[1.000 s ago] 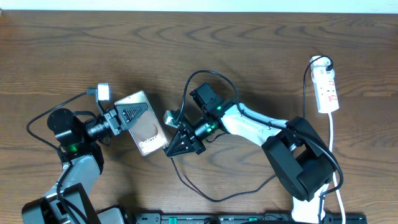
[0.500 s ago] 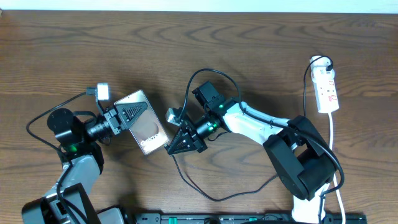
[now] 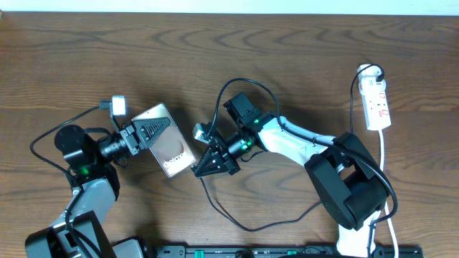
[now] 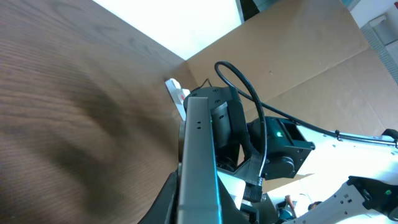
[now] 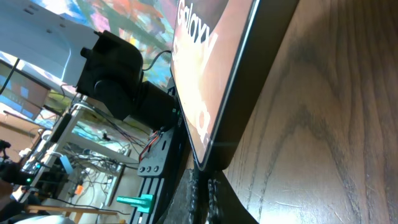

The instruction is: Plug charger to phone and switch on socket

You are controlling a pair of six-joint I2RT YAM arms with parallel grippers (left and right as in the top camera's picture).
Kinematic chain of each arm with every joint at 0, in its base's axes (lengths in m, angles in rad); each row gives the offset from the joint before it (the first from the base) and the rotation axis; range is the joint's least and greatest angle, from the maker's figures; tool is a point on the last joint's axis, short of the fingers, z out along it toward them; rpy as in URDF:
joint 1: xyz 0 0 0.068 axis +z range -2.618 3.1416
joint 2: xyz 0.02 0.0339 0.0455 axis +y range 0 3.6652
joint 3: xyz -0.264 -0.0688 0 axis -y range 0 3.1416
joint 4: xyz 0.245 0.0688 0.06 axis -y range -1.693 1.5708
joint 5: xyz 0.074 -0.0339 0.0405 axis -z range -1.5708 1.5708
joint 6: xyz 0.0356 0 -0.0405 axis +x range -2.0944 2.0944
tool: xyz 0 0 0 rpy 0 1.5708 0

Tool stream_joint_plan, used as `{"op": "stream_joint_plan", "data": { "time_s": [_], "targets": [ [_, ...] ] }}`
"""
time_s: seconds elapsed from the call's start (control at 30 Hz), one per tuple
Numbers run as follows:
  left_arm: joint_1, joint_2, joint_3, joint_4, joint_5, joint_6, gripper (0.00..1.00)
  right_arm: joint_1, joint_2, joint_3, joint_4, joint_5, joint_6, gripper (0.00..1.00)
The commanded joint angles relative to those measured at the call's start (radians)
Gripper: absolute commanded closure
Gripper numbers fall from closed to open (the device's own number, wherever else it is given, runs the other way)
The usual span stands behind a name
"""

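item: flat rectangular phone, glossy grey face with white lettering (image 3: pixel 171 149), left of centre over the brown wood-grain table (image 3: pixel 301 50), tilted; whether its lower corner touches the wood cannot be told. one short end is clamped in the left gripper (image 3: pixel 152 132), closed on it; the free short end faces the right gripper (image 3: pixel 199 174). item: right gripper, fingers pressed together, tips just beside the phone's free end. a long thin black charger cable (image 3: pixel 228 221) trails from those tips in a loop across the table, so it reads as pinched at its plug end, though the plug tip is hidden between the fingers. item: white oblong power strip with red switches (image 3: pixel 377 100), far right, well apart from both arms, untouched. step in hand, as judged: seating the plug in the phone's port. handling note: in the right wrist view the phone's dark edge (image 5: pixel 231 106) crosses above the fingertips (image 5: pixel 198 186) at a slant; no port is discernible. square the plug to that edge, advance slowly and straight, and let the left grip brace against the push; a skewed entry could scrape the edge or twist the phone loose.
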Motion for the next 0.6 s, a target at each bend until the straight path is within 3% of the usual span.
{"op": "stream_joint_plan", "data": {
  "time_s": [0.0, 0.57],
  "targets": [
    [-0.001, -0.006, 0.009, 0.005, 0.078, 0.003, 0.92, -0.022, 0.006, 0.014, 0.001, -0.031, -0.002, 0.99],
    [0.000, -0.006, 0.009, 0.005, 0.077, 0.014, 0.93, -0.022, 0.006, 0.014, -0.008, -0.025, -0.002, 0.99]
  ]
}}
